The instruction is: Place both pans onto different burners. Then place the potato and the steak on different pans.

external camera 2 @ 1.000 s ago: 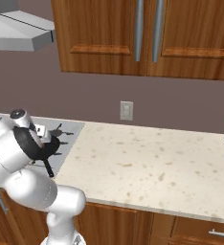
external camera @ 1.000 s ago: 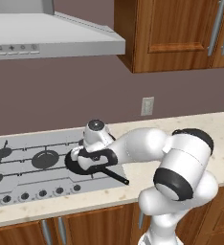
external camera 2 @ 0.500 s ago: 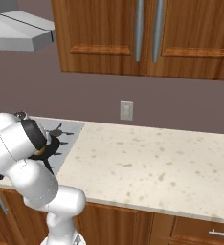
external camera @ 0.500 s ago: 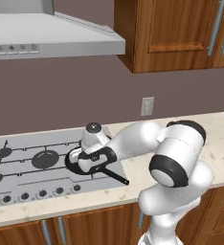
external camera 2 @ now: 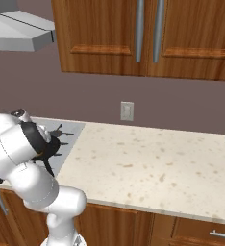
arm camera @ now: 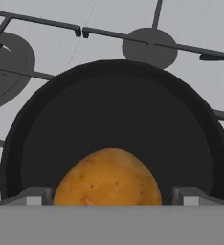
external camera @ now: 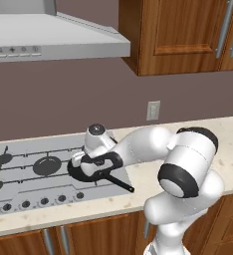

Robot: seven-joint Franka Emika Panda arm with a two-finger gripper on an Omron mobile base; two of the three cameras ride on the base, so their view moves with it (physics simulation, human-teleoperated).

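The fingers point(arm camera: 112, 196) stand wide apart at the bottom edge of the hand view, one tip at lower left and one at lower right. The potato point(arm camera: 108, 177) lies between them at bottom centre, with a gap on each side, so it appears released rather than gripped. Its long axis runs across the frame, from one fingertip toward the other. The potato rests inside the pan point(arm camera: 118, 110), near the rim closest to the fingers. The pan sits on the cooktop point(arm camera: 47, 48) over a burner grate. In the left base view the pan point(external camera: 83, 172) lies at centre frame, handle pointing lower right. The steak remains to be placed; a straight withdrawal clears the potato.
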